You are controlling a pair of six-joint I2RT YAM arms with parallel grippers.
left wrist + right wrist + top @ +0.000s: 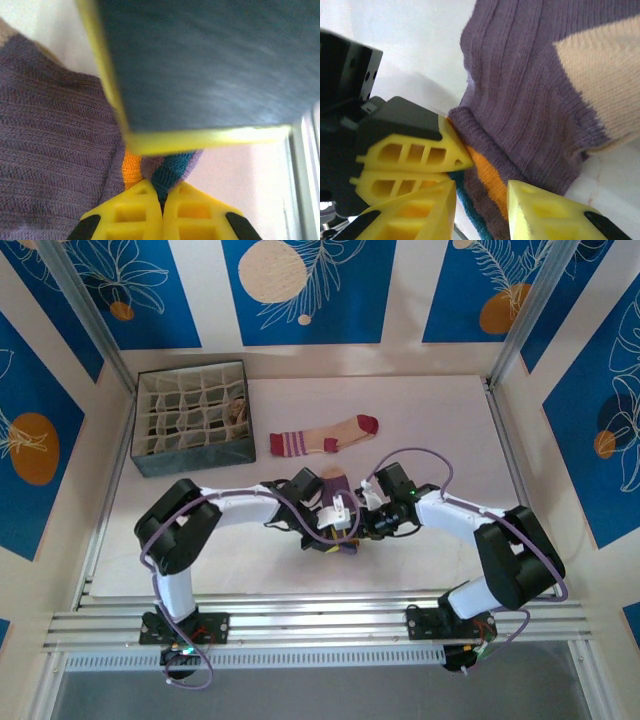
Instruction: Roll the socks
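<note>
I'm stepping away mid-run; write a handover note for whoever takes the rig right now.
Grip: left end effector shut on the purple sock at its striped cuff; right end effector open astride that cuff.
The tan sock lies flat farther back, beside the divider box, which holds a brownish item.
Neither looks rolled yet; roll purple sock, then tan sock.

Robot test cell in a laboratory: a white table (440, 440) walled by blue leaf-print panels (350, 300) on aluminium posts (535, 310), with a left arm (180, 530) and right arm (510, 560) bolted to metal rails (320, 625) and a divided storage box (190, 458) in the far-left corner.
</note>
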